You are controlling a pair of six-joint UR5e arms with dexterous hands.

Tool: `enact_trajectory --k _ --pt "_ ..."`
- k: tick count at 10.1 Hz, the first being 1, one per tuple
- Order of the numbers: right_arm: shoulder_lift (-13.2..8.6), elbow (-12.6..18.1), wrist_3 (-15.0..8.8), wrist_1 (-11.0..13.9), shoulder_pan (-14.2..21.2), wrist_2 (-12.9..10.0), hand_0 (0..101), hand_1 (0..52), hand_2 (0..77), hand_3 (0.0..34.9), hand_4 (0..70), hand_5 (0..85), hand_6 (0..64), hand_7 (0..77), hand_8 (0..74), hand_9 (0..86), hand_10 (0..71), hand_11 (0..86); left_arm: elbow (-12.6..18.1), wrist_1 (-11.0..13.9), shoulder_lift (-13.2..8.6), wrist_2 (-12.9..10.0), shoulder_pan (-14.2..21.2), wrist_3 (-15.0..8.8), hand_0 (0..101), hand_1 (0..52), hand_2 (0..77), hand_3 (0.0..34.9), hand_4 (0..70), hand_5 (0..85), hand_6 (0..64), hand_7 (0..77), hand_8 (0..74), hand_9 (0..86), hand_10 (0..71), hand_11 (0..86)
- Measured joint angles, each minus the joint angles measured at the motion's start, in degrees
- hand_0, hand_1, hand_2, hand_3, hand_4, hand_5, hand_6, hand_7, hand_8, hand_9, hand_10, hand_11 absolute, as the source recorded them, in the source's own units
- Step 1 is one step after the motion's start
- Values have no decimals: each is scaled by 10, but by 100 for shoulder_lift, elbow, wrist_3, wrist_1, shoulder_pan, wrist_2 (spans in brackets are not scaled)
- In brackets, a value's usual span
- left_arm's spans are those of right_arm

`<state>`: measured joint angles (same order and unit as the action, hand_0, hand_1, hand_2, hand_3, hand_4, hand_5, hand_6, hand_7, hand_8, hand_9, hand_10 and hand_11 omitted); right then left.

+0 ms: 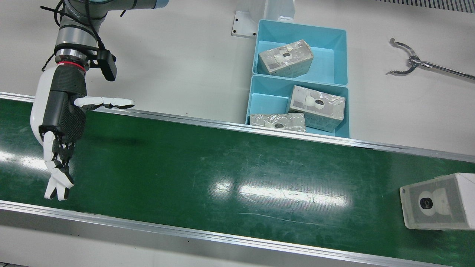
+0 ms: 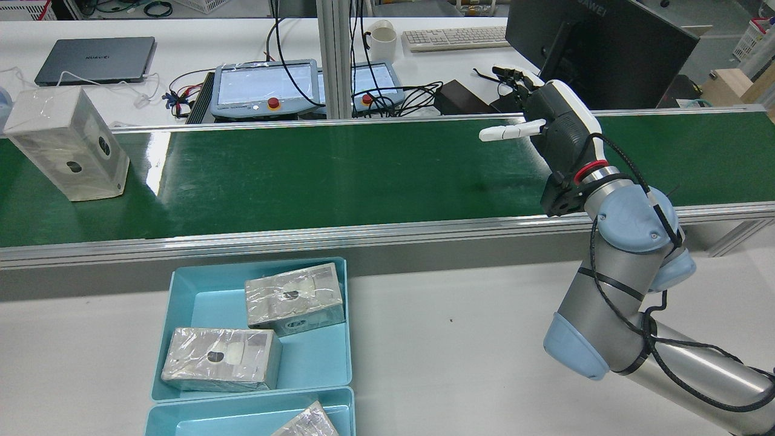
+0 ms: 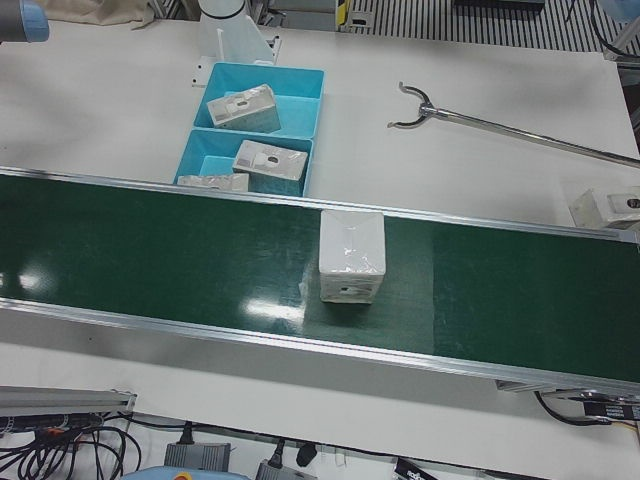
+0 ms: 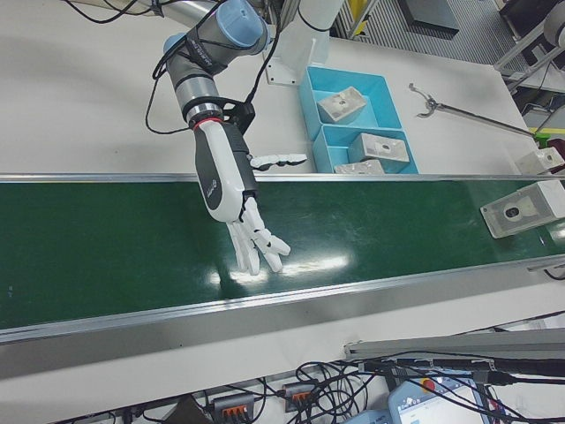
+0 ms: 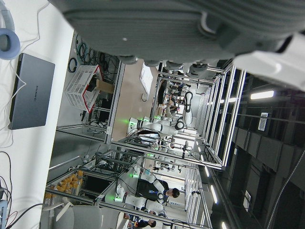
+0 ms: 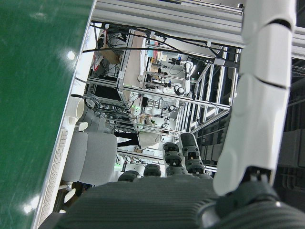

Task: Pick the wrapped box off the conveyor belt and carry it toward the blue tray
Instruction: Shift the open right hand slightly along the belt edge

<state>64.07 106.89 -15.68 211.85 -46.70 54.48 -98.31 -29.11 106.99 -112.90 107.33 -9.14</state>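
Note:
A wrapped white box (image 1: 438, 202) stands on the green conveyor belt (image 1: 222, 167) at the right end of the front view; it also shows in the rear view (image 2: 69, 145) and the left-front view (image 3: 352, 257). My right hand (image 1: 59, 122) hovers over the belt's far left end, open and empty, fingers spread, well away from the box. It also shows in the right-front view (image 4: 231, 190). Two blue trays (image 1: 326, 48) sit side by side behind the belt. My left hand shows only as a grey palm (image 5: 157, 28) in its own view.
Three wrapped boxes lie in the trays, one (image 1: 285, 58) in the far tray and two (image 1: 317, 108) in the near one. A metal grabber tool (image 1: 408, 63) lies on the white table to the right. Beyond the belt stand a laptop (image 2: 97, 57) and control pendants (image 2: 260, 88).

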Motion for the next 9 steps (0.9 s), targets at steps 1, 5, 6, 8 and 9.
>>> enact_trajectory --k 1,5,6,8,9 --pt "0 20 2 -4 -19 -2 463 109 82 0 5 229 11 16 11 16 0 16 0 0 0 0 0 0 0 0 5 0 0 5 0 5 5 0 5 5" --pt "0 43 3 -30 -71 -30 463 202 262 4 0 409 82 55 65 16 98 60 0 0 0 0 0 0 0 0 5 0 0 5 0 0 5 0 5 5" --pt "3 34 3 -61 -73 -23 451 229 365 4 11 513 114 82 93 131 136 185 0 0 0 0 0 0 0 0 5 0 0 5 0 0 5 0 5 5" --pt "6 5 3 -109 -71 0 454 175 562 5 27 447 131 49 65 153 202 344 0 0 0 0 0 0 0 0 11 0 0 5 0 0 5 0 0 5" --pt "7 -6 3 -118 -70 4 454 175 562 5 27 447 131 49 65 153 202 344 0 0 0 0 0 0 0 0 5 0 0 11 0 0 5 5 5 5"
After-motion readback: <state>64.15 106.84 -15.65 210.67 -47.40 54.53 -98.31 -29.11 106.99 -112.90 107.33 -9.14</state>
